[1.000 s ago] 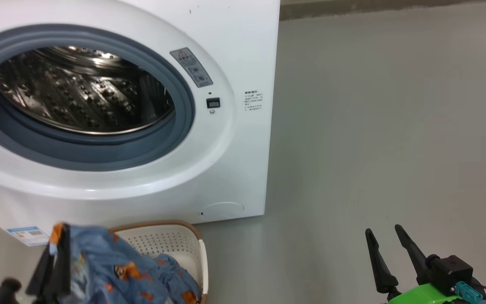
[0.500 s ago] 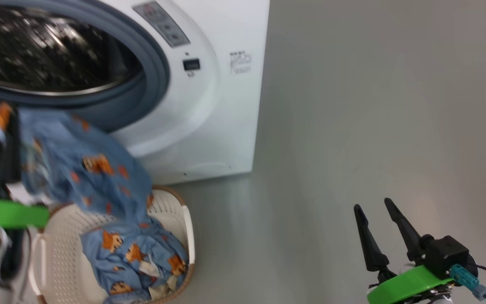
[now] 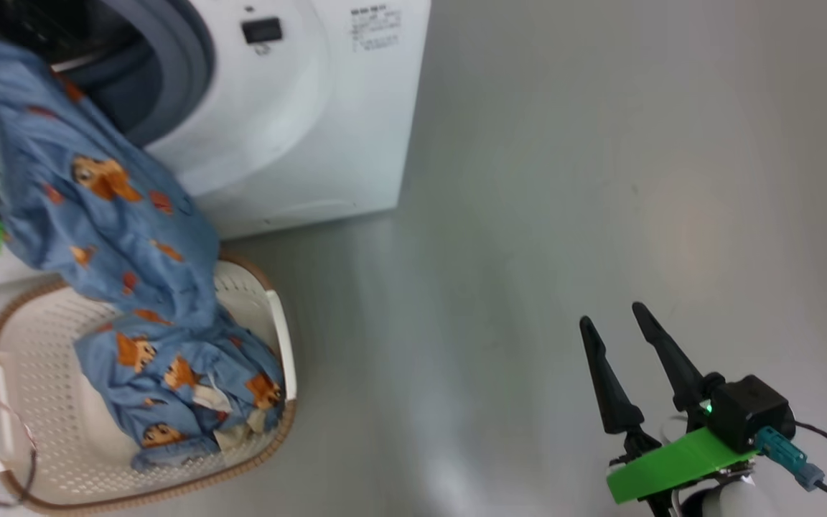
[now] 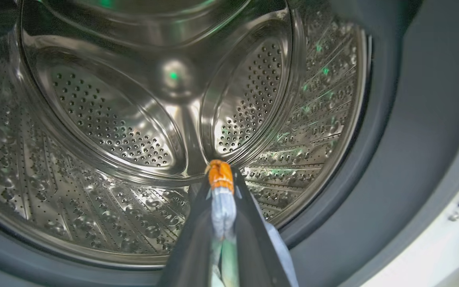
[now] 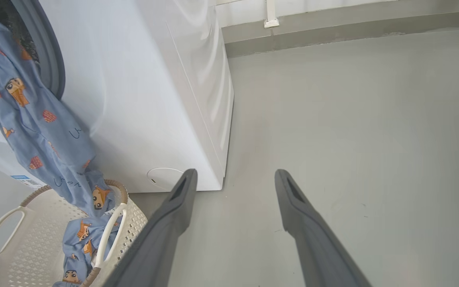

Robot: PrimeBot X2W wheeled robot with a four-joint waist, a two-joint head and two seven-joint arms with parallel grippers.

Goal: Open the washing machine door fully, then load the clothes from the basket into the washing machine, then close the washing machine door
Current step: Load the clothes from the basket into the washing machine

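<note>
Bright even light; head view motion-blurred; glare, green glints inside washing machine [image 4: 146, 131]; soft sheen on floor [image 3: 564, 215].

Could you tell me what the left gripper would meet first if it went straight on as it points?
Probably the back wall of the steel drum: the left gripper, shut on the clothes, points into the washing machine; depth is unclear.

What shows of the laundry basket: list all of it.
The basket is cream-white perforated plastic, a rounded rectangle with a brown woven-look rim and a white loop handle at each side. It stands upright on the grey floor close before the washing machine. Blue printed clothes lie heaped in its right half, one length rising out towards the drum; the left half is bare.
</note>
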